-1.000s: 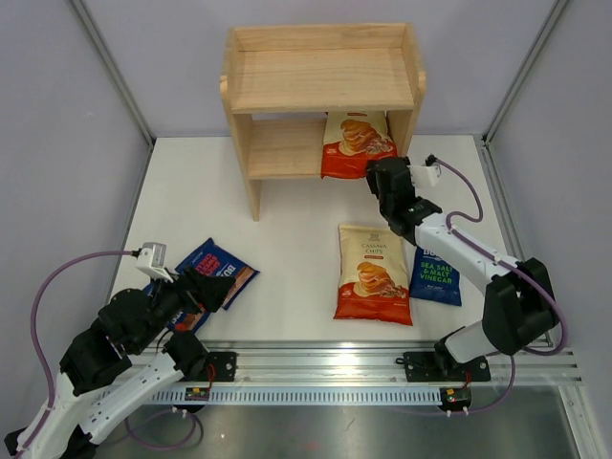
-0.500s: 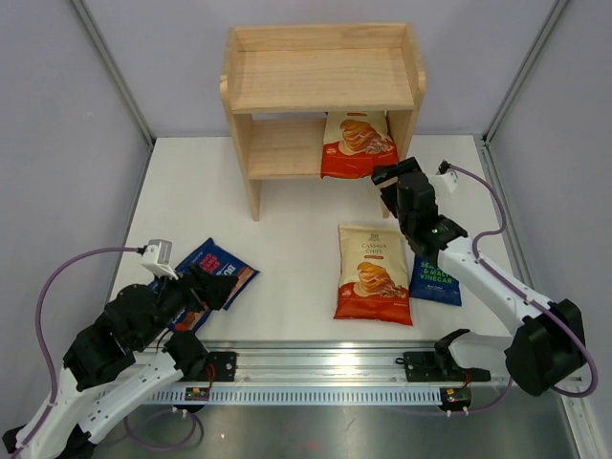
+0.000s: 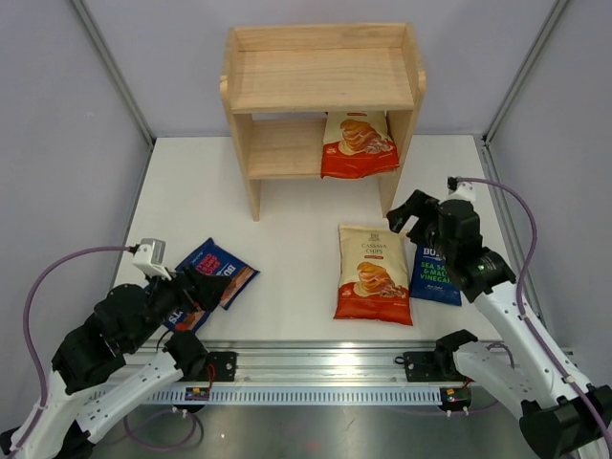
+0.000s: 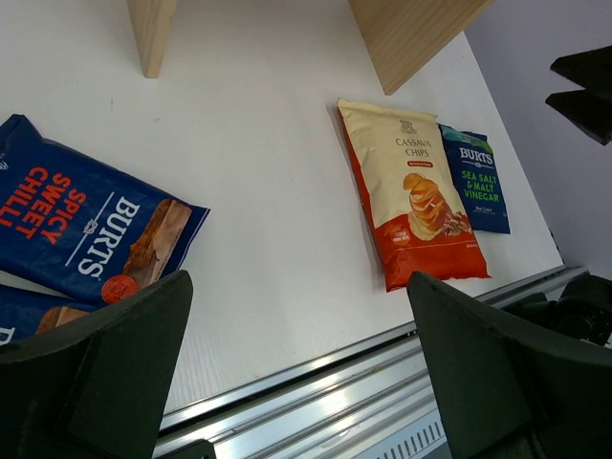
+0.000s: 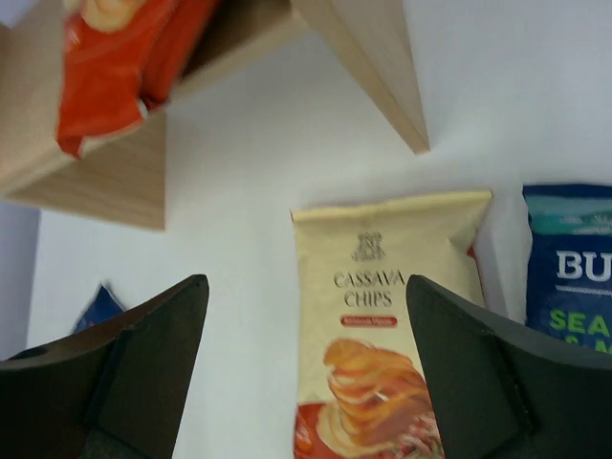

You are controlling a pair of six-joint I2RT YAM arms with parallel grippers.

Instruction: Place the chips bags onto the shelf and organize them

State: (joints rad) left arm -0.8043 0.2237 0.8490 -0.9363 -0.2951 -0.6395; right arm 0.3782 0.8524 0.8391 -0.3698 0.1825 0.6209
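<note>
The wooden shelf [image 3: 320, 81] stands at the back of the table. One Cassava Chips bag [image 3: 356, 143] leans on its lower tier, at the right. A second Cassava Chips bag [image 3: 373, 273] lies flat on the table, with a Burts sea salt bag [image 3: 437, 277] beside it on the right. My right gripper [image 3: 411, 215] hovers open above these two, holding nothing; in the right wrist view the Cassava bag [image 5: 382, 316] shows between its fingers. My left gripper [image 3: 203, 287] is open and empty over the Burts spicy chilli bag [image 3: 218, 271], which overlaps another blue bag [image 4: 24, 311].
An aluminium rail [image 3: 316, 359] runs along the near table edge, also in the left wrist view [image 4: 316, 382]. Grey walls close in both sides and the back. The shelf's right side panel [image 5: 373, 67] stands just beyond the right gripper.
The right gripper opened wide and pulled back from the shelf toward the near right, leaving the Cassava bag on the lower tier. The left arm barely shifted.
</note>
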